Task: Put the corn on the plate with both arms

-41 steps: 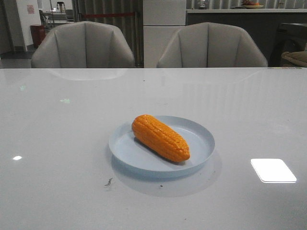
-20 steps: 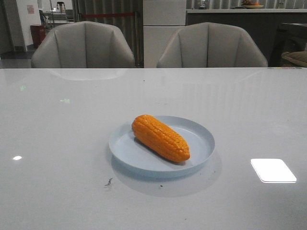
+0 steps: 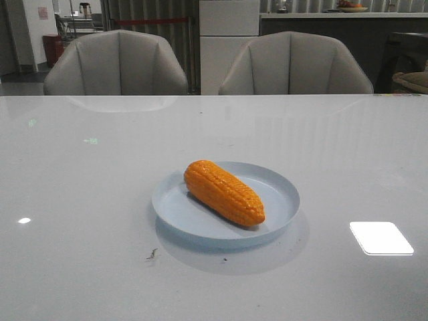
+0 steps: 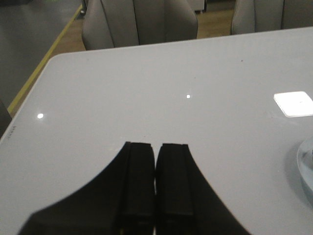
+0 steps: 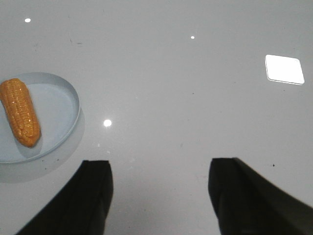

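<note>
On the left, the left pincer is hovering over bare tabletop with its two black fingers pressed together, clenched on nothing. Only a sliver of the plate is showing at the edge of its wrist view, well apart from the fingertips, and the corn is not showing there at all.

Moving to the middle, the front view is showing the pale blue plate sitting on the glossy white tabletop, and the orange corn is lying inside it on a diagonal, its far end leaning over the plate's far-left rim. No arm is appearing in this view.

Over on the right, the right pincer is hanging with its fingers spread wide, released and empty. In its wrist view the corn is resting on the plate, off to one side and clear of the pincer, with bare tabletop between them.
</note>
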Robot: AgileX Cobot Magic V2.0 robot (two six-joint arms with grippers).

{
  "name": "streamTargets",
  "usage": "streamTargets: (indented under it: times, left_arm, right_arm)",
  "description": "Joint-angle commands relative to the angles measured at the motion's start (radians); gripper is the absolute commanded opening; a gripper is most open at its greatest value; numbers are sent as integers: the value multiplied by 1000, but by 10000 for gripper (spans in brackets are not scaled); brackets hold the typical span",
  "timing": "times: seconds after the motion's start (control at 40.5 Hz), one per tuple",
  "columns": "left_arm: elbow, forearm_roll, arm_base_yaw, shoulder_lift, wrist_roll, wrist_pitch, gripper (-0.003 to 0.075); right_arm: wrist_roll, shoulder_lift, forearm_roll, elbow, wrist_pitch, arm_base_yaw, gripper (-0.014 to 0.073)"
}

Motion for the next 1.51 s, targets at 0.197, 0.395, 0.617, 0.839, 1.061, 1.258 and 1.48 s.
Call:
streamTargets:
  times: [0.197, 0.395, 0.617, 0.839, 1.061, 1.258, 1.48]
  left_arm:
    - [198, -19, 3, -300, -8, -157, 93]
    - [327, -33, 3, -452, -8, -190, 94]
    - [492, -35, 3, -479, -8, -425, 94]
    - [552, -35, 3, -479, -8, -462, 94]
    - [552, -35, 3, -479, -8, -455, 94]
    - [552, -35, 3, -479, -8, -455, 94]
    - [552, -35, 3, -479, -8, -455, 94]
  right_arm:
    - [-9, 1, 2, -28, -74, -7, 528]
    - [-9, 1, 2, -28, -74, -7, 528]
    - [-9, 1, 2, -28, -75, -7, 528]
    - [-9, 1, 2, -28, -75, -7, 528]
    - [-9, 1, 2, -28, -75, -7, 528]
    - [-9, 1, 2, -28, -75, -7, 528]
    - [-9, 1, 2, -28, -75, -7, 528]
